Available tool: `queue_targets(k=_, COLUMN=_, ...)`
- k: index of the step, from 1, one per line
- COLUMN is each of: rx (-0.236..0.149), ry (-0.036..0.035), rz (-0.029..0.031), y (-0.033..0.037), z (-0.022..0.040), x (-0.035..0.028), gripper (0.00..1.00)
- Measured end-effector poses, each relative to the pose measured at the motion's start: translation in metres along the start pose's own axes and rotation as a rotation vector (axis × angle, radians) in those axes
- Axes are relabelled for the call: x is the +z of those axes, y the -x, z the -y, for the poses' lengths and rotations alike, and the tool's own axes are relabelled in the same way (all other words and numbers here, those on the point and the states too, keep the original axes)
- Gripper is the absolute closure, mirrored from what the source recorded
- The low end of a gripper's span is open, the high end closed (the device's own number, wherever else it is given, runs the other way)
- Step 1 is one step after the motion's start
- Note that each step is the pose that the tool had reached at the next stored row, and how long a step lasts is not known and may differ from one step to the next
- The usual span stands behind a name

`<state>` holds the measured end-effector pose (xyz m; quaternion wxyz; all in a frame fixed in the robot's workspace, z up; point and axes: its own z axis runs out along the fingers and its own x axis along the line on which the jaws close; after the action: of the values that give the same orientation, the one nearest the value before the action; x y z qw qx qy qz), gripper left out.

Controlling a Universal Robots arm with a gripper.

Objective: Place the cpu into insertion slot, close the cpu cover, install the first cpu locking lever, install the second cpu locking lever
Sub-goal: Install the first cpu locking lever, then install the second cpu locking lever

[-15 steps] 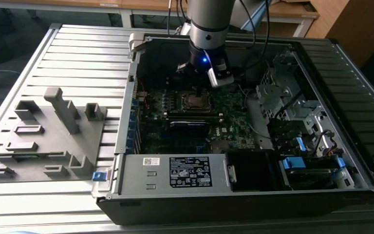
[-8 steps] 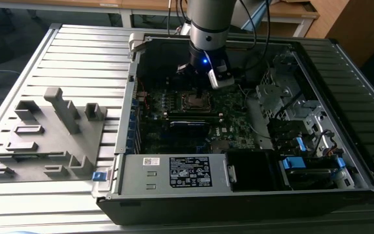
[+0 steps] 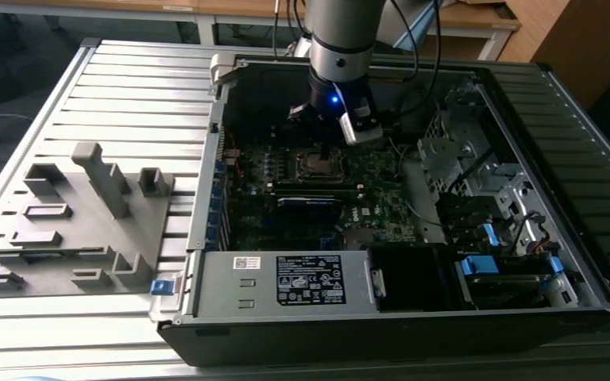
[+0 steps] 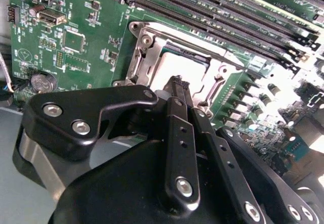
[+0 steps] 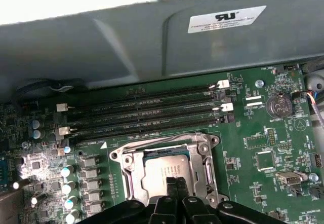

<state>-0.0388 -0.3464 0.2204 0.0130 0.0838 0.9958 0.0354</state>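
Observation:
In both wrist views the cpu [image 5: 164, 169] [image 4: 190, 62] lies grey side up in the insertion slot [image 3: 319, 163] on the green motherboard. The silver cpu cover [image 5: 129, 176] [image 4: 152, 46] appears to lie flat around it, the chip showing through the cut-out. My gripper [image 5: 174, 183] [image 4: 177, 82] hangs right over the socket's near edge with its black fingers pressed together and nothing between them. I cannot tell whether the tips touch the chip or cover. In the exterior view the arm's wrist [image 3: 337, 87] stands above the socket inside the open computer case.
Long black memory slots [image 5: 147, 112] [image 4: 228, 11] run beside the socket, next to the grey case wall [image 5: 152, 41]. A coin battery [image 5: 279, 104] sits on the board. A labelled power supply [image 3: 283, 282] fills the case's front. A grey fixture [image 3: 77, 222] stands at the exterior view's left.

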Motion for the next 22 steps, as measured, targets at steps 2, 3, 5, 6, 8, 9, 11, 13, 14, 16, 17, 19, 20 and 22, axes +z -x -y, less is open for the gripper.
queue_targets(k=2, rx=0.000, ry=0.0002, rz=0.0001, y=0.0000, z=0.0000, x=0.0000, gripper=0.89)
queue_targets(k=3, rx=0.000, ry=0.0002, rz=0.0001, y=0.0000, z=0.0001, x=-0.0001, gripper=0.89)
queue_targets(k=5, rx=0.000, ry=0.0001, rz=0.0002, y=-0.0002, z=0.0006, x=-0.0002, gripper=0.89)
queue_targets(k=6, rx=0.000, ry=0.0001, rz=0.0003, y=-0.0004, z=0.0007, x=-0.0002, gripper=0.89)
queue_targets(k=8, rx=0.000, ry=0.0001, rz=0.0005, y=-0.0010, z=0.0008, x=-0.0002, gripper=0.89)
queue_targets(k=9, rx=0.000, ry=0.0002, rz=0.0010, y=-0.0017, z=0.0010, x=-0.0002, gripper=0.89)
queue_targets(k=11, rx=0.000, ry=0.0004, rz=0.0015, y=-0.0026, z=0.0011, x=-0.0002, gripper=0.89)
queue_targets(k=13, rx=0.000, ry=0.0004, rz=0.0014, y=-0.0038, z=0.0014, x=-0.0003, gripper=0.89)
queue_targets(k=14, rx=0.000, ry=0.0004, rz=0.0014, y=-0.0042, z=0.0014, x=-0.0013, gripper=0.89)
queue_targets(k=16, rx=0.000, ry=0.0003, rz=0.0014, y=-0.0042, z=0.0014, x=-0.0014, gripper=0.89)
queue_targets(k=17, rx=0.000, ry=0.0001, rz=0.0013, y=-0.0042, z=0.0014, x=-0.0016, gripper=0.89)
queue_targets(k=19, rx=0.000, ry=0.0002, rz=0.0014, y=-0.0042, z=0.0013, x=-0.0021, gripper=0.89)
queue_targets(k=20, rx=0.000, ry=0.0006, rz=0.0015, y=-0.0042, z=0.0013, x=-0.0022, gripper=0.89)
queue_targets(k=22, rx=0.000, ry=0.0004, rz=0.0014, y=-0.0042, z=0.0013, x=-0.0023, gripper=0.89)
